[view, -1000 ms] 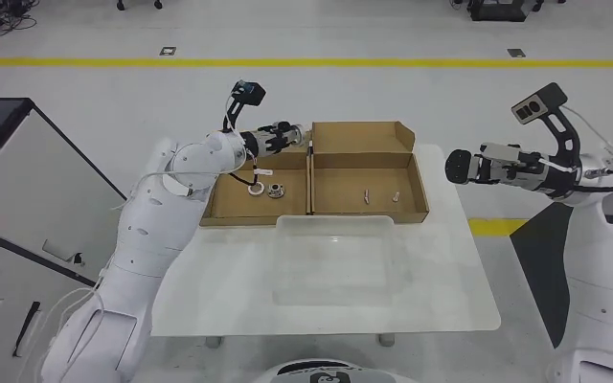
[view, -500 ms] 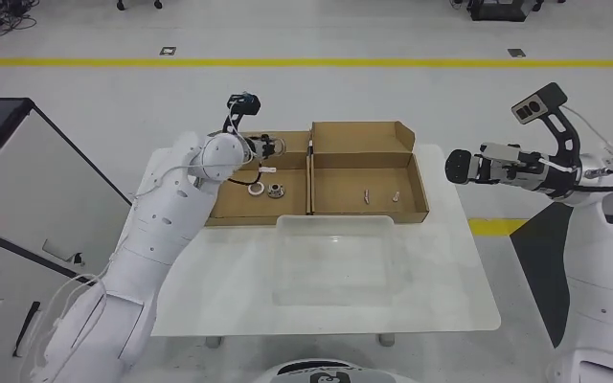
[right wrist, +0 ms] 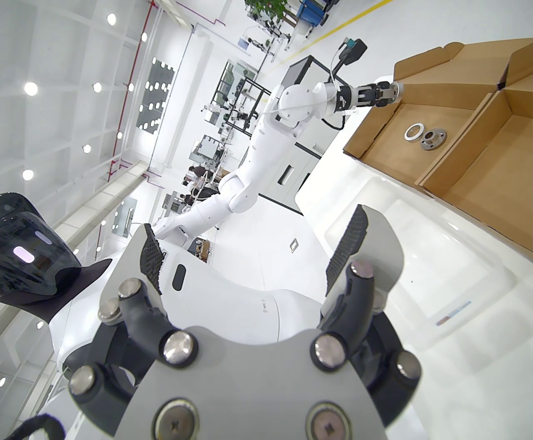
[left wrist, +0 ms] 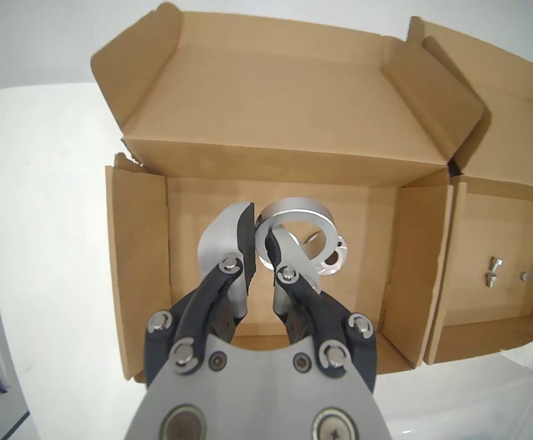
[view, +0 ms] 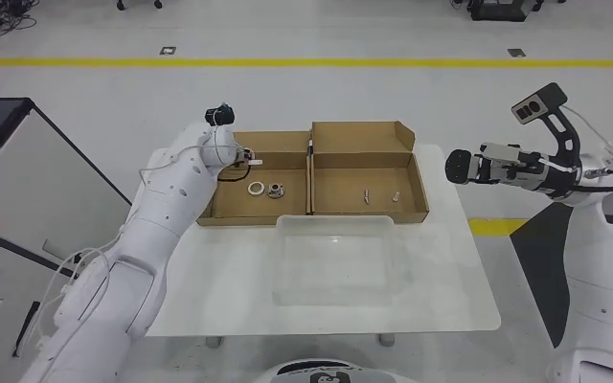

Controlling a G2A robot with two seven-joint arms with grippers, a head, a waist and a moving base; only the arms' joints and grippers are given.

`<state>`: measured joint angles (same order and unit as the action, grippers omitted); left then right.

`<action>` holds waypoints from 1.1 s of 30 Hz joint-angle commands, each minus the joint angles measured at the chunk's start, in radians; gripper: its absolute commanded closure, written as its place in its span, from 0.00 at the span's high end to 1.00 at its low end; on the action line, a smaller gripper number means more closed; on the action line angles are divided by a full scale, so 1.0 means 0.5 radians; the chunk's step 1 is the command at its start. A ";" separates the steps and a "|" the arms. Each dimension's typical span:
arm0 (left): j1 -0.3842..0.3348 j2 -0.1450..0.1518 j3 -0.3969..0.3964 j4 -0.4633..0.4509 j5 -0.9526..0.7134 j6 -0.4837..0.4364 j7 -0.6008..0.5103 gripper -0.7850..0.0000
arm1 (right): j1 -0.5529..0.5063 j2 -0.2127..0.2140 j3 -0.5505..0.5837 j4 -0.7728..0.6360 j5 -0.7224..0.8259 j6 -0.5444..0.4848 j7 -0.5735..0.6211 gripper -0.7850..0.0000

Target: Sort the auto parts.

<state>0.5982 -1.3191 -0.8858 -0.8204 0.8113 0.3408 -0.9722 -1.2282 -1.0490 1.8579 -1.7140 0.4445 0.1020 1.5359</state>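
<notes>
Left wrist view: left hand [left wrist: 260,225] pinches silver ring [left wrist: 306,209]; right hand [right wrist: 255,225] spread.

A white table [view: 239,287] stands on a pale grey floor [view: 383,96]. Beyond its far edge a yellow line [view: 383,62] runs straight across the floor. Just past that line a small square plate [view: 169,50] sits in the floor on the left, and a second plate [view: 516,53] on the right. A white cabinet [view: 38,172] with a dark frame stands left of the table. Round ceiling lamps [right wrist: 30,88] hang in rows overhead, and green plants [right wrist: 266,5] stand far off.
</notes>
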 commanded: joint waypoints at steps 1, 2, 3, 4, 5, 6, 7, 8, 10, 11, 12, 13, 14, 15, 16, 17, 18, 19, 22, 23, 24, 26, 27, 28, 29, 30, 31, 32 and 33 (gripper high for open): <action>-0.016 -0.009 0.004 0.081 -0.008 -0.010 0.004 0.00 | 0.000 0.000 0.000 0.000 0.000 0.000 0.000 1.00; -0.024 -0.013 0.006 0.112 -0.010 -0.017 0.009 0.00 | 0.000 0.000 0.000 0.000 0.000 0.000 0.000 1.00; -0.030 -0.016 0.007 0.139 -0.014 -0.028 0.008 0.00 | 0.000 0.000 0.000 0.000 0.000 0.000 0.000 1.00; -0.036 -0.018 0.005 0.168 -0.014 -0.031 0.007 0.00 | 0.000 0.000 0.000 0.000 0.000 0.000 0.000 1.00; -0.042 -0.021 0.009 0.202 -0.001 -0.032 0.006 0.00 | 0.000 0.000 0.000 0.000 0.000 0.000 0.000 1.00; -0.044 -0.022 0.011 0.219 0.007 -0.030 0.005 0.00 | 0.000 0.000 0.000 0.000 0.000 0.000 0.000 1.00; -0.048 -0.024 0.014 0.239 0.016 -0.028 0.005 0.00 | 0.000 0.000 0.000 0.000 0.000 0.000 0.000 1.00; -0.050 -0.026 0.018 0.264 0.029 -0.020 0.003 0.00 | 0.000 0.000 0.000 0.000 0.000 0.000 0.000 1.00; -0.055 -0.031 0.024 0.300 0.046 -0.003 0.003 0.00 | 0.000 0.000 0.000 0.000 0.000 0.000 0.000 1.00; -0.056 -0.033 0.033 0.320 0.066 0.001 -0.001 0.00 | 0.000 0.000 0.000 0.000 0.000 0.000 0.000 1.00; -0.056 -0.038 0.036 0.338 0.066 0.002 -0.009 0.00 | 0.000 0.000 0.000 0.000 0.000 0.000 0.000 1.00; -0.057 -0.040 0.041 0.348 0.074 0.004 -0.012 0.00 | 0.000 0.000 0.000 0.000 0.000 0.000 0.000 1.00; -0.057 -0.045 0.052 0.368 0.092 0.011 -0.020 0.00 | 0.000 0.000 0.000 0.000 0.000 0.000 0.000 1.00; -0.058 -0.049 0.056 0.378 0.094 0.012 -0.019 0.00 | 0.000 0.000 0.000 0.000 0.000 0.000 0.000 1.00; -0.058 -0.052 0.061 0.390 0.103 0.015 -0.019 0.00 | 0.000 0.000 0.000 0.000 0.000 0.000 0.000 1.00; -0.058 -0.056 0.068 0.401 0.109 0.015 -0.020 0.00 | 0.000 0.000 0.000 0.000 0.000 0.000 0.000 1.00; -0.059 -0.062 0.075 0.416 0.114 0.017 -0.027 0.00 | 0.000 0.000 0.000 0.000 0.000 0.000 0.000 1.00; -0.060 -0.067 0.085 0.432 0.128 0.025 -0.031 0.00 | 0.000 0.000 0.000 0.000 0.000 0.000 0.000 1.00; -0.062 -0.087 0.109 0.463 0.137 0.017 -0.036 0.00 | 0.000 0.000 0.000 0.000 0.000 0.000 0.000 1.00; -0.063 -0.094 0.123 0.477 0.150 0.009 -0.044 0.00 | 0.000 0.000 0.000 0.000 0.000 0.000 0.000 1.00; -0.065 -0.101 0.134 0.488 0.158 0.008 -0.047 0.00 | 0.000 0.000 0.000 0.000 0.000 0.000 0.000 1.00; -0.068 -0.117 0.153 0.513 0.163 0.000 -0.061 0.00 | 0.000 0.000 0.000 0.000 0.000 0.000 0.000 1.00; -0.070 -0.125 0.159 0.527 0.163 0.001 -0.063 0.00 | 0.000 0.000 0.000 0.000 0.000 0.000 0.000 1.00; -0.073 -0.132 0.172 0.540 0.174 -0.010 -0.071 0.00 | 0.000 0.000 0.000 0.000 0.000 0.000 0.000 1.00; -0.080 -0.142 0.183 0.561 0.180 -0.018 -0.078 0.00 | 0.000 0.000 0.000 0.000 0.000 0.000 0.000 1.00; -0.086 -0.149 0.186 0.577 0.178 -0.021 -0.080 0.00 | 0.000 0.000 0.000 0.000 0.000 0.000 0.000 1.00; -0.089 -0.153 0.191 0.585 0.181 -0.026 -0.080 0.01 | 0.000 0.000 0.000 0.000 0.000 0.000 0.000 1.00; -0.094 -0.160 0.194 0.599 0.179 -0.029 -0.080 0.05 | 0.000 0.000 0.000 0.000 0.000 0.000 0.000 1.00; -0.099 -0.166 0.199 0.610 0.180 -0.041 -0.082 0.13 | 0.000 0.000 0.000 0.000 0.000 0.000 0.000 1.00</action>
<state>0.5505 -1.3999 -0.7880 -0.5199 0.9014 0.3243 -1.0127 -1.2282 -1.0490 1.8579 -1.7140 0.4445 0.1020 1.5359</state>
